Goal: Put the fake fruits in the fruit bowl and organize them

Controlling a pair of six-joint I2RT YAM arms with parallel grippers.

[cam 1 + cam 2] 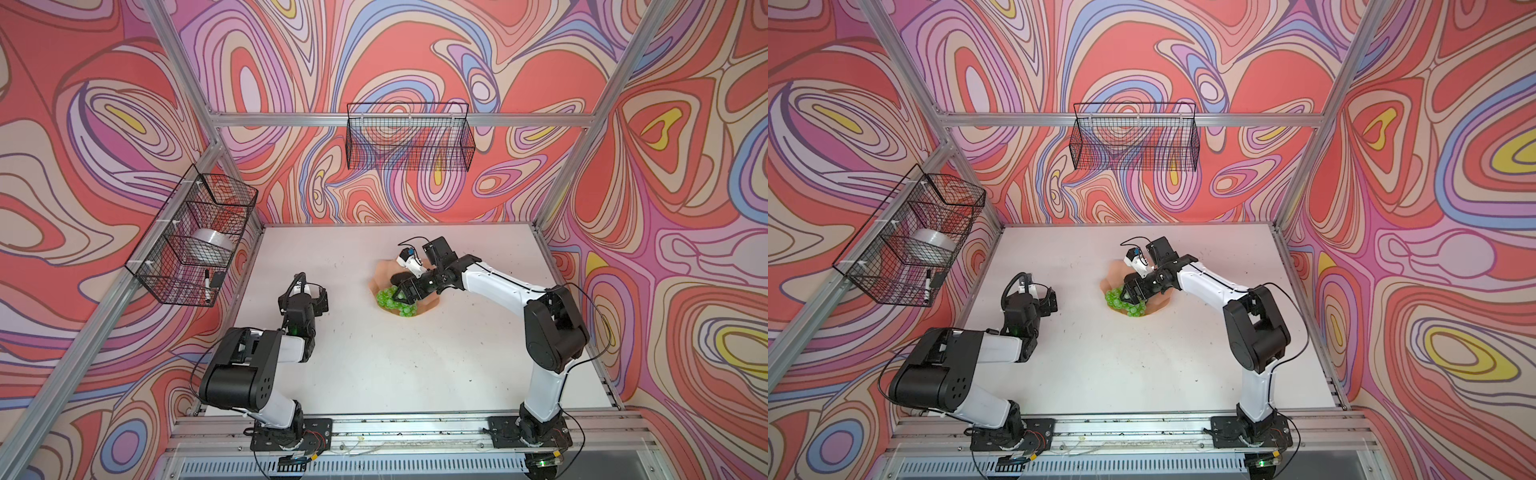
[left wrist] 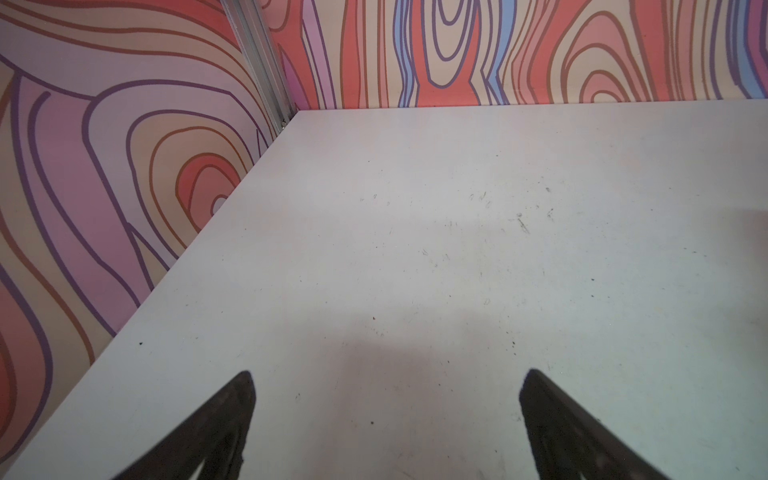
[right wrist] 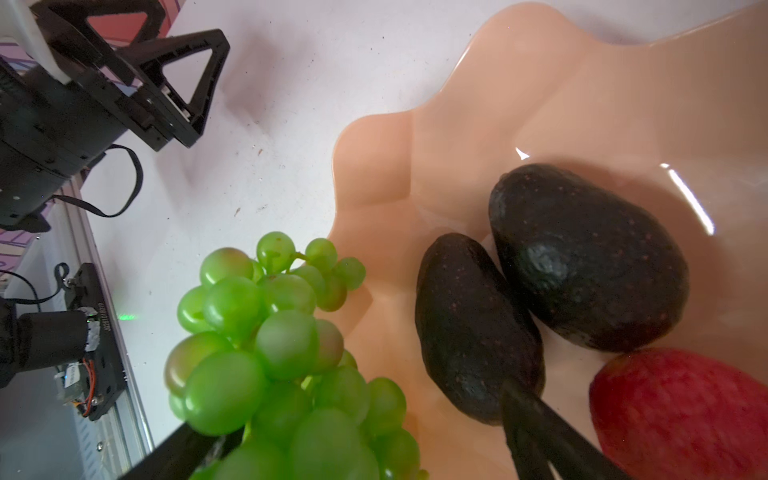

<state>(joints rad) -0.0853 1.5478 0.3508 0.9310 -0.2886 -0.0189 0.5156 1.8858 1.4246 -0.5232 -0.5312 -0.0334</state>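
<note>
Right gripper (image 1: 398,293) jaws wide apart over grapes (image 3: 257,332), draped across the bowl (image 3: 457,124) rim, partly outside. Avocados (image 3: 582,257), apple (image 3: 681,415) sit inside. Best to nudge the bunch inward, then lift straight up. Left gripper (image 2: 388,374) apart, empty.

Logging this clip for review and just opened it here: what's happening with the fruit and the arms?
The right gripper is over the fruit bowl, fingers spread wide on either side of the green grapes, which lie across the bowl's rim and partly hang outside it. Two avocados and a red apple already sit inside the bowl. The left gripper hangs open over the table, handling nothing.
</note>
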